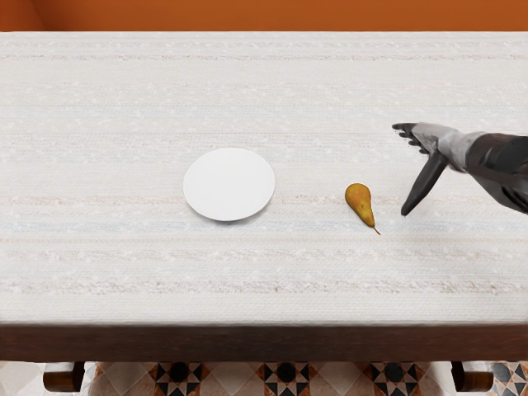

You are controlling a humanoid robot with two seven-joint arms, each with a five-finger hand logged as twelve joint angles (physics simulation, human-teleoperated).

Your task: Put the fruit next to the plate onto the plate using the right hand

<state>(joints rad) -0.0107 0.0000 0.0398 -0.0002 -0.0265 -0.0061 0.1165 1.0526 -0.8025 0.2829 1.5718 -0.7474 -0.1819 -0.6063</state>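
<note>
Right hand (pixel 431 153): fingers (pixel 410 129) spread, holding nothing, thumb angled down. Pear (pixel 359 200): on the table (pixel 124 272), near the hand on its plate side, untouched; long axis slanted, stem toward lower right. White plate (pixel 228 184): left of the pear, well apart.

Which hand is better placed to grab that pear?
The right hand, probably: it hovers open close beside the pear, which lies apart from the plate. The left hand is out of view.
</note>
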